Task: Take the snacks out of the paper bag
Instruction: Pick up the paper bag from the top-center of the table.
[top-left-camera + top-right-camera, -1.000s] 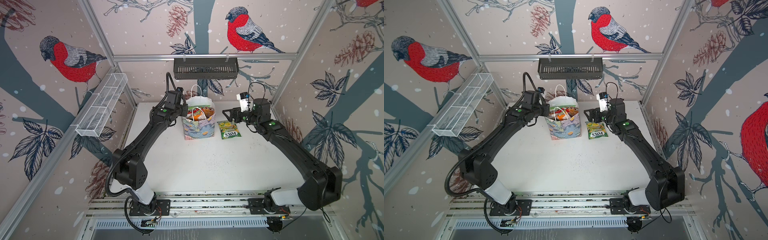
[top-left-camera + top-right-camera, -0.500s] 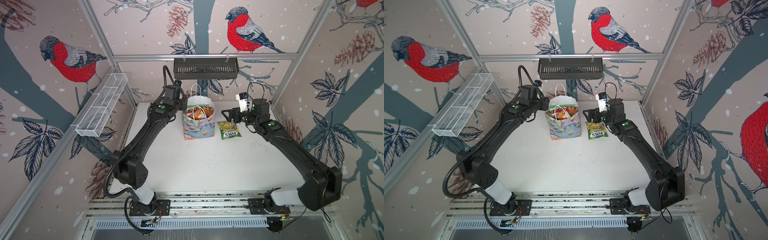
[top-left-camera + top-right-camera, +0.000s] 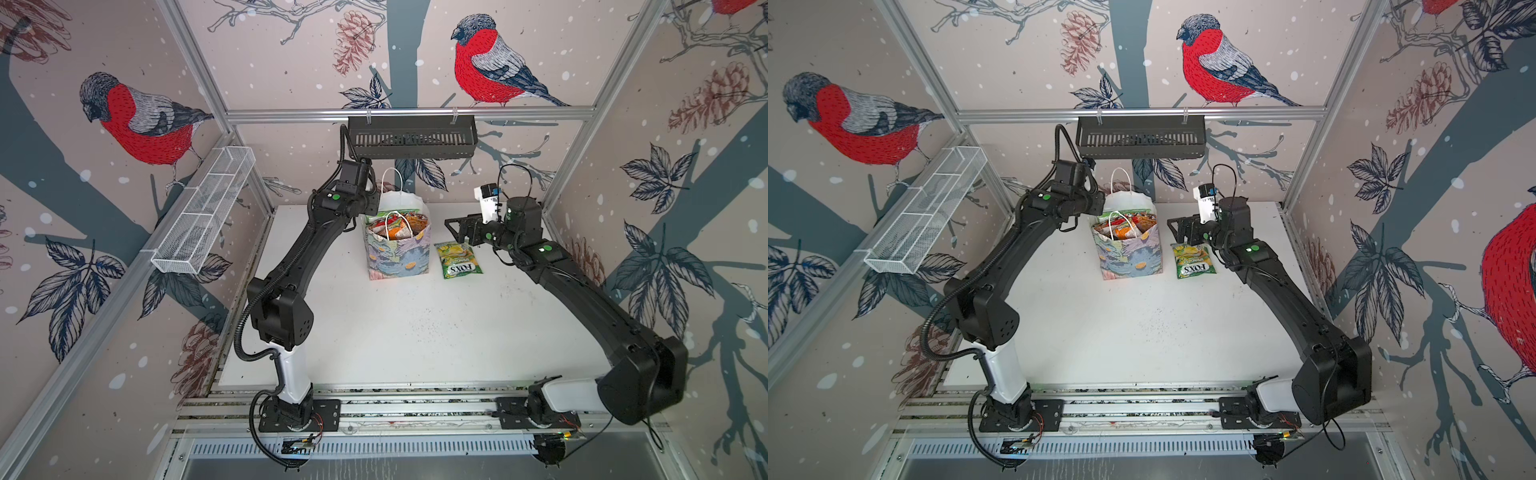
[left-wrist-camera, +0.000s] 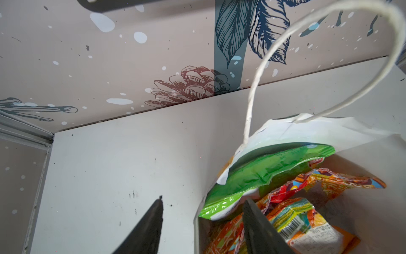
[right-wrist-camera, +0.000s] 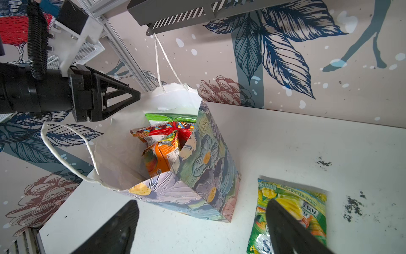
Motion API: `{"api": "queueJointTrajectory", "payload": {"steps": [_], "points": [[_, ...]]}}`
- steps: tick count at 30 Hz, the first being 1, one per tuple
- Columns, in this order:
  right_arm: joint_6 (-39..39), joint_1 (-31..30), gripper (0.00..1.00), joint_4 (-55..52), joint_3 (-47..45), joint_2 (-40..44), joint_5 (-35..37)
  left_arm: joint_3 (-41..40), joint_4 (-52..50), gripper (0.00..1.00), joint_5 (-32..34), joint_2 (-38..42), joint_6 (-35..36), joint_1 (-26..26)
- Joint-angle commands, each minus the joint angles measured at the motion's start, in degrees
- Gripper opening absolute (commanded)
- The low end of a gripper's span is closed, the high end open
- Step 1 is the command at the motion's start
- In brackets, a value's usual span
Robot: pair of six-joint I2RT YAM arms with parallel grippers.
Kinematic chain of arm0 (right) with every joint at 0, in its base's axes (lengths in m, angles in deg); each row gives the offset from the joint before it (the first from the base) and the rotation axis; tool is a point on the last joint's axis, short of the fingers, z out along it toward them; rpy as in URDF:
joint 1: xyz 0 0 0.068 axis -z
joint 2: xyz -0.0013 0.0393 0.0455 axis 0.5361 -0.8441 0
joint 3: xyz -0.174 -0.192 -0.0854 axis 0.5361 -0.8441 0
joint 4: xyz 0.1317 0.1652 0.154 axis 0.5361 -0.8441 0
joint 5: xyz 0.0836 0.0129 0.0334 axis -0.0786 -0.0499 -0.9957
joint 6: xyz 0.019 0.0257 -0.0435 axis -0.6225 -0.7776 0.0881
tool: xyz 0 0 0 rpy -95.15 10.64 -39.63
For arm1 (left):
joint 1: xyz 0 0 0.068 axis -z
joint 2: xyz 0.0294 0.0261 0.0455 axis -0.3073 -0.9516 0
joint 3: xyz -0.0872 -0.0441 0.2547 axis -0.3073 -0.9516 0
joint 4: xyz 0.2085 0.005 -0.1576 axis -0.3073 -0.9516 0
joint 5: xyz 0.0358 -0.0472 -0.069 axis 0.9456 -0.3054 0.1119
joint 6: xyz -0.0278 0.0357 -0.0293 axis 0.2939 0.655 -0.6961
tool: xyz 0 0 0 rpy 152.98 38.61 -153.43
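Left gripper (image 4: 204, 199): jaws apart, empty, straddling the paper bag (image 4: 318, 132) wall.
Risk: closing here may pinch paper, not the bright green packet (image 4: 263, 173), tipping the bag.

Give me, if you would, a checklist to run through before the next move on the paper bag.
1. paper bag upright, mouth open: ok.
2. left end effector open, empty, at the bag's rim: ok.
3. right end effector open, empty: ok.
4. green-yellow FOX'S packet flat on the table, beside the bag: ok.
5. Bag emptied: not ok; bright green packet, red packet and orange packet inside.
6. More packets underneath: cannot tell.
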Motion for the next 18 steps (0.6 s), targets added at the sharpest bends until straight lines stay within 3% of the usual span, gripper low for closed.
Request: {"api": "queueJointTrajectory", "payload": {"steps": [1,6,8,13,18], "points": [[0.4,0.0,0.91,0.5,0.3,0.4,0.4,0.9,-1.0,0.6,-0.5,-1.1,2.0,-0.5],[0.3,0.1,0.91,0.7,0.0,0.2,0.4,2.0,0.5,0.57,-1.7,-3.1,3.4,-1.3],[0.3,0.2,0.91,0.7,-0.1,0.2,0.4,2.7,0.4,0.5,-3.2,-4.1,3.9,-1.5],[0.3,0.3,0.91,0.5,0.2,-0.1,0.5,5.5,-1.5,0.14,-7.6,-7.0,6.1,-1.5],[0.3,0.3,0.9,-0.1,0.8,-0.1,0.4,5.8,-2.6,0.0,-10.5,-7.4,7.8,-1.5]]}}
